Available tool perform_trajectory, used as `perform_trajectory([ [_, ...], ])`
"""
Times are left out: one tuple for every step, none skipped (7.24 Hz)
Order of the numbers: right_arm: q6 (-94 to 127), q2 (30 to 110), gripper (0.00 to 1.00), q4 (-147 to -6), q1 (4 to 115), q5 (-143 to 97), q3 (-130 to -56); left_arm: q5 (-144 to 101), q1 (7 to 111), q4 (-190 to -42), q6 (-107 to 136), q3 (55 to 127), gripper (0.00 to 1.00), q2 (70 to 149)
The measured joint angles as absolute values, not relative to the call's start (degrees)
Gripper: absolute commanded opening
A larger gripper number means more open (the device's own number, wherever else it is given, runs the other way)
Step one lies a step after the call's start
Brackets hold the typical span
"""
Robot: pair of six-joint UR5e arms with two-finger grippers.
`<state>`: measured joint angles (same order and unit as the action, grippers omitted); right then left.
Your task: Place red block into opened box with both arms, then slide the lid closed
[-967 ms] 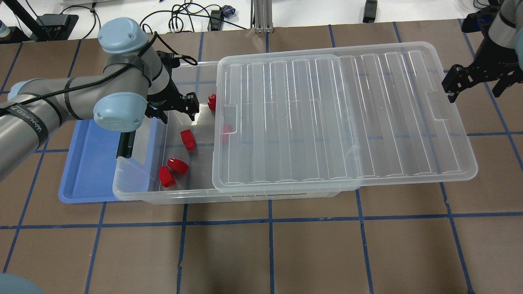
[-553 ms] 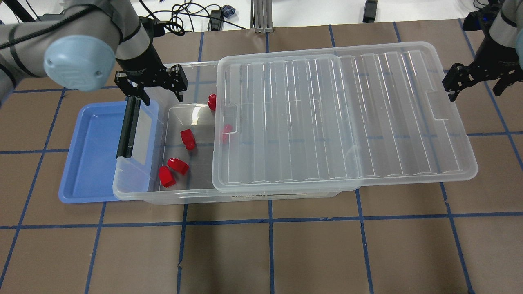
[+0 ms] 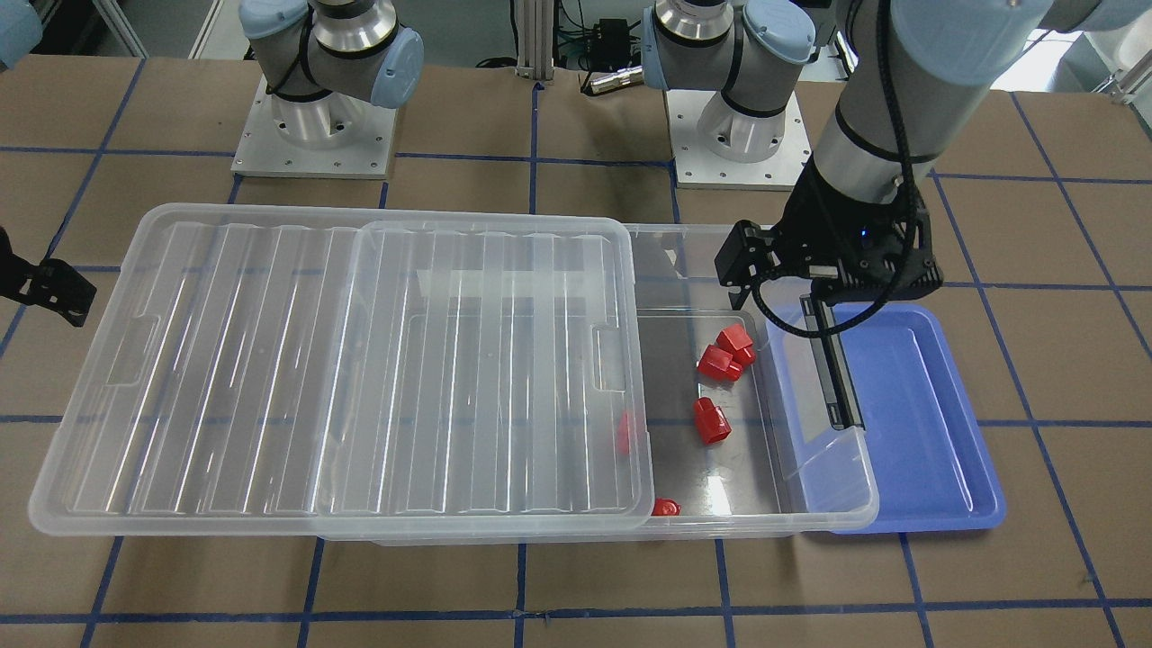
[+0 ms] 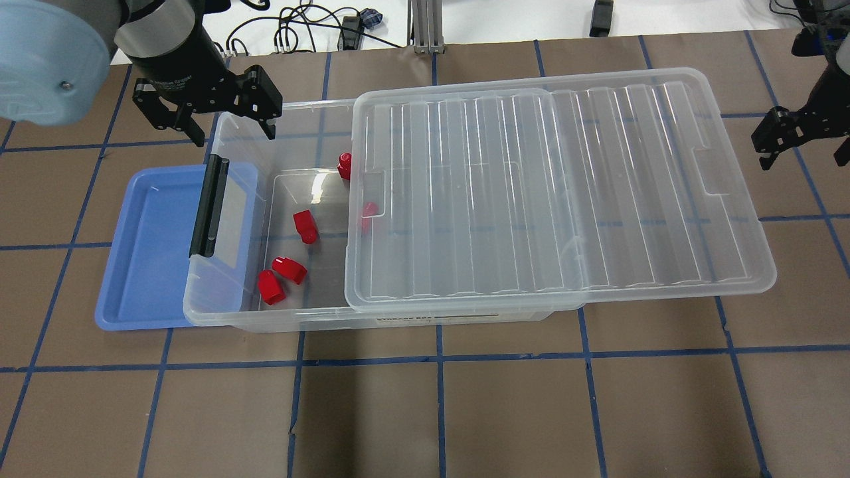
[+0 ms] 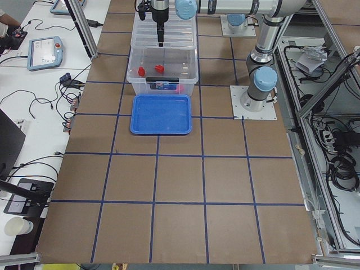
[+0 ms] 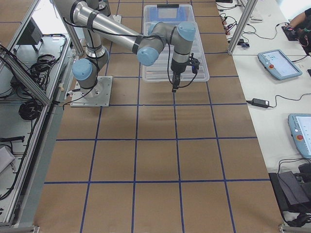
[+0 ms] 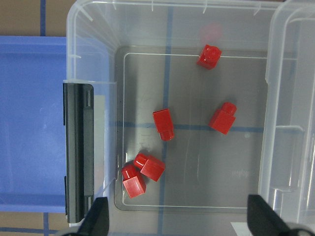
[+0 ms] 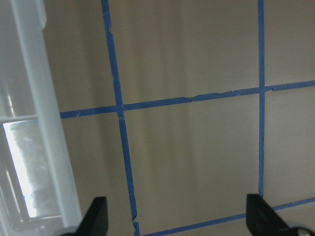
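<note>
Several red blocks (image 4: 305, 226) lie loose on the floor of the clear box (image 4: 299, 320), at its uncovered left end; one red block (image 4: 368, 211) shows through the lid's edge. The ribbed lid (image 4: 564, 192) covers the rest of the box and overhangs to the right. My left gripper (image 4: 234, 133) hangs open and empty above the box's far left corner; the left wrist view looks straight down on the blocks (image 7: 163, 124). My right gripper (image 4: 802, 159) is open over bare table, apart from the lid's right end (image 8: 34, 98).
A blue tray (image 4: 146, 245) lies under and left of the box's latch end, with the black bar latch (image 4: 209, 206) standing over it. Brown table with blue tape lines surrounds the box. The arm bases (image 3: 315, 126) stand on its near side.
My left gripper has risen out of the box and pulled back toward its far left corner, holding nothing. My right gripper has drawn away to the right from the lid's end.
</note>
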<state>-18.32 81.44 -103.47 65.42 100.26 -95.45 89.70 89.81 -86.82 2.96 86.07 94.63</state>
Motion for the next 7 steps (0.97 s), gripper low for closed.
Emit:
perform_trajectory([
  [-18.33, 80.71, 1.0, -103.88, 65.1, 100.22, -95.48, 89.98, 89.77, -86.73, 2.31, 86.03, 1.0, 93.99],
  [-18.42, 79.56, 1.0, -105.05, 65.0, 100.21, -95.47, 90.21, 89.76, -86.51, 0.63, 86.06, 1.0, 93.53],
  [-18.43, 78.45, 1.0, -106.58, 65.01, 100.15, -95.46, 90.01, 89.79, -86.41, -0.87, 86.22, 1.0, 93.19],
  [-18.33, 77.84, 1.0, -107.46, 65.13, 100.08, -95.47, 89.87, 89.77, -86.3, -1.45, 86.23, 1.0, 92.8],
  [-18.25, 77.61, 1.0, -107.61, 65.32, 100.02, -95.48, 89.79, 89.71, -86.25, -1.79, 86.16, 1.0, 92.54],
  [-18.21, 77.61, 1.0, -107.5, 65.55, 99.97, -95.51, 89.78, 89.68, -86.23, -2.06, 86.12, 1.0, 92.32],
  [-18.18, 77.62, 1.0, -107.31, 65.86, 99.5, -95.67, 89.76, 89.67, -86.24, -2.2, 86.19, 1.0, 92.11],
])
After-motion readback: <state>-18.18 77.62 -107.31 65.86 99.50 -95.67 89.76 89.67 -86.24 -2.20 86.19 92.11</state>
